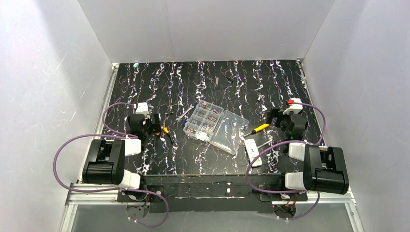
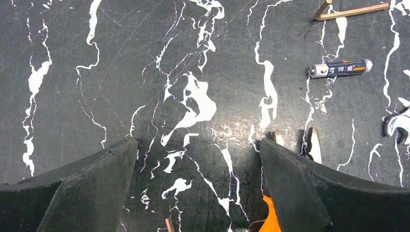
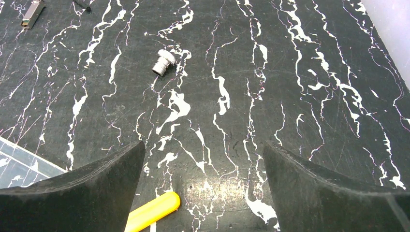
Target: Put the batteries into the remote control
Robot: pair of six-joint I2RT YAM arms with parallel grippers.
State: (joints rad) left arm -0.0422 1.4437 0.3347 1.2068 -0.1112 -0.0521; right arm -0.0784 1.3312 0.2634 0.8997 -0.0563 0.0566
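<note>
Left end effector [image 2: 198,143] spread wide; battery [image 2: 341,68] beyond, Chinese-lettered label.

My claw [image 2: 197,145] hangs spread wide over the marbled table [image 2: 96,72]; one battery [image 2: 341,68] (label up) lies far right.

The table [image 1: 270,87] top is a smooth black sheet veined in white, with a dull sheen and fine scratches. At two o'clock in the left wrist view a battery [image 2: 341,68] wears a glossy printed wrap with a bare metal cap; at three o'clock a wrench [image 2: 399,126] is bright polished metal. The left gripper [image 2: 198,144] has fingers [image 2: 87,193] of matt black, faintly grainy plastic. In the right wrist view a socket [image 3: 164,61] at eleven o'clock is shiny metal and a screwdriver handle [image 3: 153,210] at seven o'clock is glossy yellow plastic. The remote control [image 1: 252,151] is plain white plastic, the organiser box [image 1: 231,131] clear plastic
</note>
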